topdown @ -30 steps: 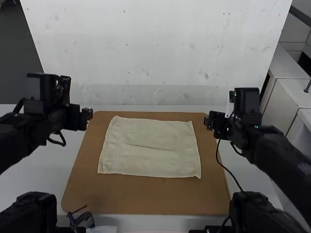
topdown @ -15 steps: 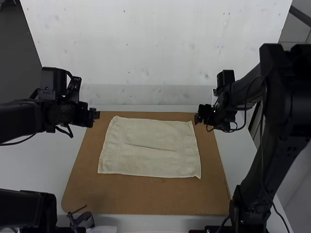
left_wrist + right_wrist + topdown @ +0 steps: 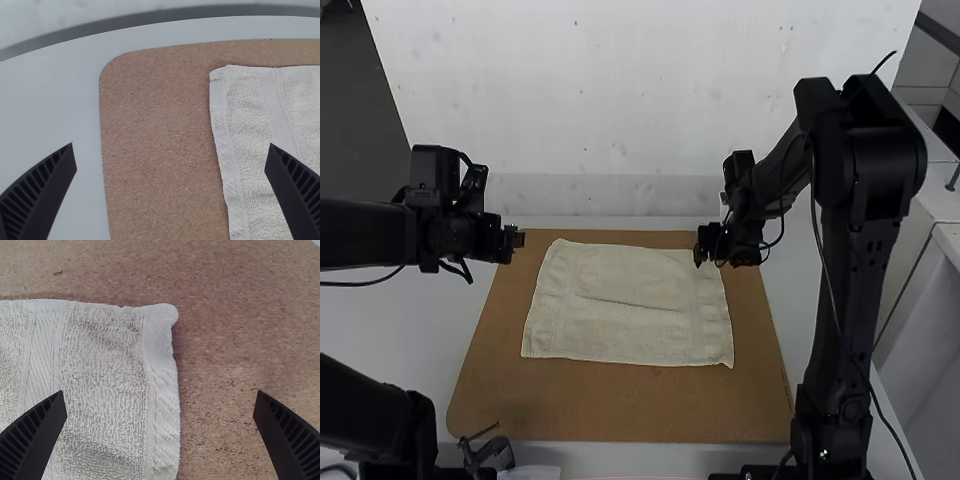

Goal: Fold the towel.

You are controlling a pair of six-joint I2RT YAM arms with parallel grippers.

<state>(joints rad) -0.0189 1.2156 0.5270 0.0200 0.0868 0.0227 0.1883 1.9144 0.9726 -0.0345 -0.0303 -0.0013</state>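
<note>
Fold count: zero by my read. Towel (image 3: 630,315) lies spread flat mid-board, with a low ridge across its middle (a wrinkle, I'd guess, not a fold line). Brown board (image 3: 620,410) is under it.

Right gripper (image 3: 160,391) is at the towel's 2 o'clock corner, fingers wide apart, nothing pinched. Left gripper (image 3: 171,145) is off the towel's 10 o'clock corner, also wide and holding nothing.

Left to do: grab corners, first fold, any further folds, flatten. Next move probably wants both far corners gripped.

Around it: small dark clamp-like thing (image 3: 490,455) past the board's 8 o'clock corner, loose cable (image 3: 895,430) at 4 o'clock by the right arm. Neither blocks the towel. Ridge could skew the fold; the right arm hides the 2 o'clock corner in the high view.
</note>
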